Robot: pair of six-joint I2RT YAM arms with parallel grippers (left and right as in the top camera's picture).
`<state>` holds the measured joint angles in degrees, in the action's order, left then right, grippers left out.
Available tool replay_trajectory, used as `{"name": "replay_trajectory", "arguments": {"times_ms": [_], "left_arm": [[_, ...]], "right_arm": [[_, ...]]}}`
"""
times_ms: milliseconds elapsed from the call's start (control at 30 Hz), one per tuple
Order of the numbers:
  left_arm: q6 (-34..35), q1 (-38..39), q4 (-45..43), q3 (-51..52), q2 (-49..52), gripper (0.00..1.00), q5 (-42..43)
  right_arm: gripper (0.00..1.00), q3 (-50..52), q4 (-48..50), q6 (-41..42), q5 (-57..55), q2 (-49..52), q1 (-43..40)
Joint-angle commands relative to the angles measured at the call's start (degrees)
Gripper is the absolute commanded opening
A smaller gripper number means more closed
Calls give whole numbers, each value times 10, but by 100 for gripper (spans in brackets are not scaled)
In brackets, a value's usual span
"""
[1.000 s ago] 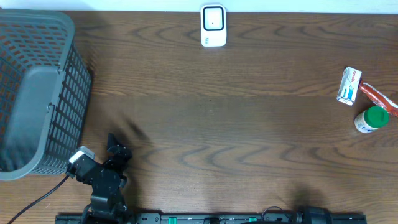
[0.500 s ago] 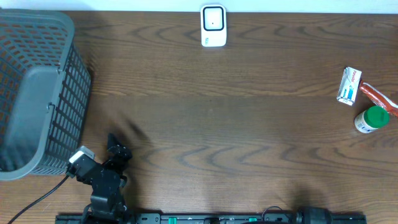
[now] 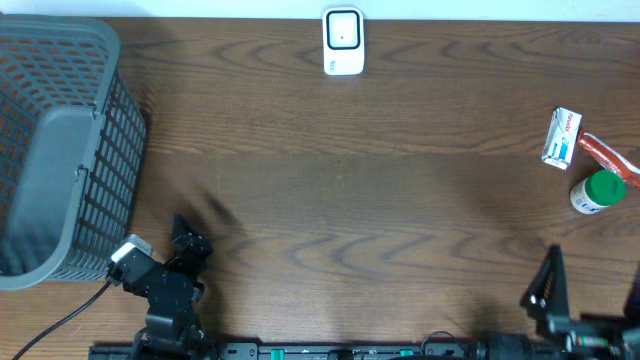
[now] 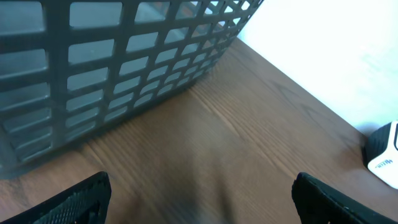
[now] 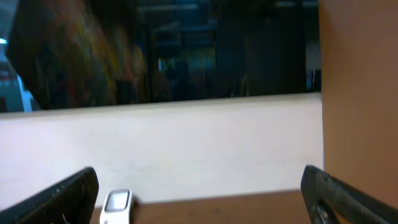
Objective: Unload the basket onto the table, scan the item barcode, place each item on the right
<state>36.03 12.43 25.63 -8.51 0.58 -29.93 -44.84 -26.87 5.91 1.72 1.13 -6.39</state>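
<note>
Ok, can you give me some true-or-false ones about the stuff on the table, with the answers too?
1. The green-capped bottle is near the right edge of the table. True.
2. The grey basket is on the right side. False: it is on the left.
3. The left gripper holds the white box. False: its jaws are open and empty, and the box lies beside the bottle.
4. The white scanner sits at the middle of the far edge. True.
</note>
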Motion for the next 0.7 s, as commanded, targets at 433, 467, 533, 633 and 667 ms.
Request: {"name": "replay_trajectory", "arguments": {"times_ms": [433, 467, 533, 633, 667], "left_arm": [[-2, -1, 16, 8, -3, 93, -3], [-2, -2, 16, 8, -3, 93, -3], [-2, -1, 16, 8, -3, 94, -3], [-2, -1, 16, 8, -3, 93, -3], [-2, -1, 16, 8, -3, 93, -3]], "right_arm": [[99, 301, 181, 12, -55, -9, 5], [99, 329, 210, 31, -68, -9, 5], [99, 375, 257, 73, -102, -9, 5], [99, 429, 316, 125, -137, -9, 5], [99, 444, 336, 138, -139, -9, 5]]}}
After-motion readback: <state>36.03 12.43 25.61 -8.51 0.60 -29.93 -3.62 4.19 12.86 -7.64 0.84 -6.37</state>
